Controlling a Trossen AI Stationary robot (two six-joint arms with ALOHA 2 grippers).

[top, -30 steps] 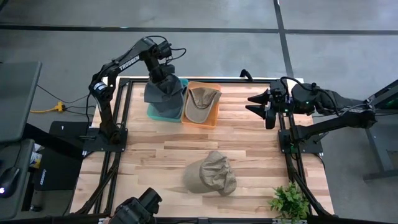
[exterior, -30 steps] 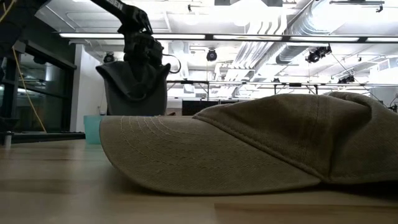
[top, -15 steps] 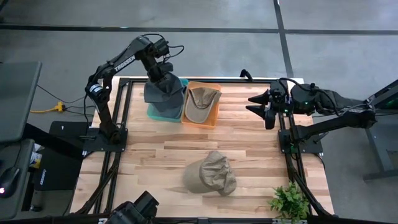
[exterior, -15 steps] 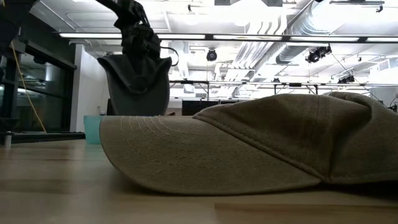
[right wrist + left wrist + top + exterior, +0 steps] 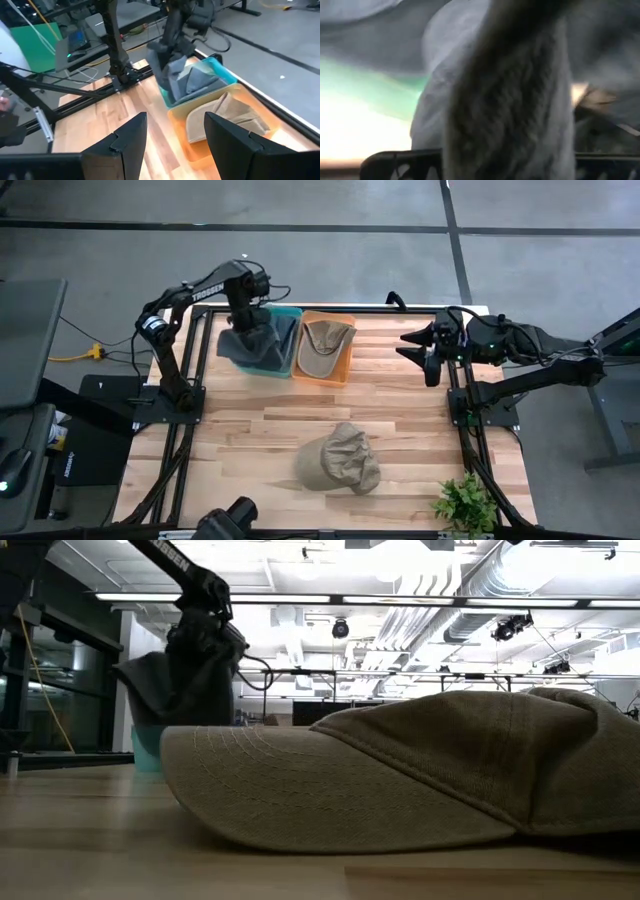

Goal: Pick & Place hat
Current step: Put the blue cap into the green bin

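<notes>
The left gripper holds a grey hat, pinched near its crown, and the hat hangs partly over and partly inside the teal bin at the table's far left. To do this step well, the hat should be lowered until its bulk rests within the bin's walls, with the drooping brim side brought in from the bin's outer edge before the fingers let go, so nothing catches the rim and tips out. The left arm reaches in from its base at the table's left edge, elbow high and wrist turned down over the bin; its wrist view is filled with grey fabric, so the exact grip is hard to make out. Just beside the teal bin, the orange bin already holds a tan hat. A second tan cap lies on the bare wood near the front edge, well apart from both bins. The right gripper waits at the table's right edge, fingers partly open and empty.
</notes>
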